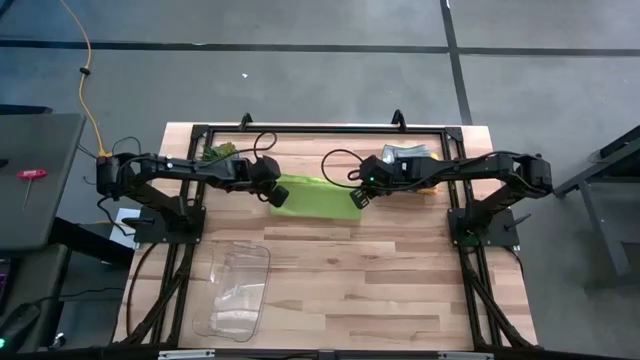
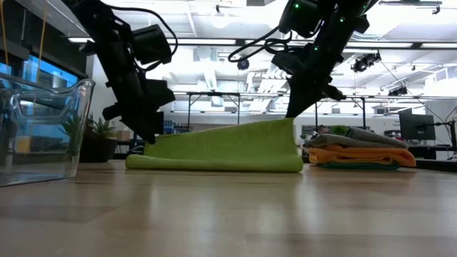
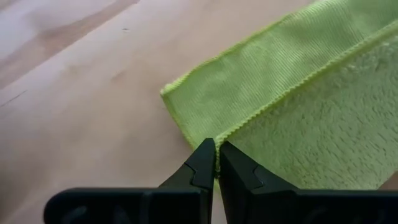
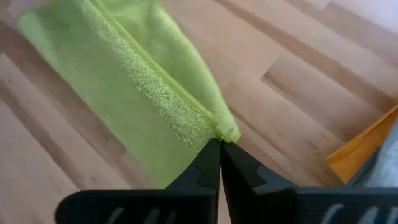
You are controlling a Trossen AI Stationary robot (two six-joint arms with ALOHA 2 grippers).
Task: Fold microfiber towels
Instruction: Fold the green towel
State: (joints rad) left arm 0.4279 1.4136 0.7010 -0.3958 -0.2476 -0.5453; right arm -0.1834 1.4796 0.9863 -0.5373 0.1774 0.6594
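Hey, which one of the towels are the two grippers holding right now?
The lime green towel, spread mid-table apart from the others. The left gripper and right gripper each pinch a corner. The orange and grey towels sit stacked by the right arm, untouched.

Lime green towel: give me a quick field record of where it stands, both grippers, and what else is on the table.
towel in work: lime green towel, partly folded over itself, far middle of the table
left gripper: shut on the towel's left corner
right gripper: shut on the towel's right corner, raised higher in the low view
waiting towels: stack of towels to the right, orange and grey layers visible
clear plastic bin: near left of table
plant: far left
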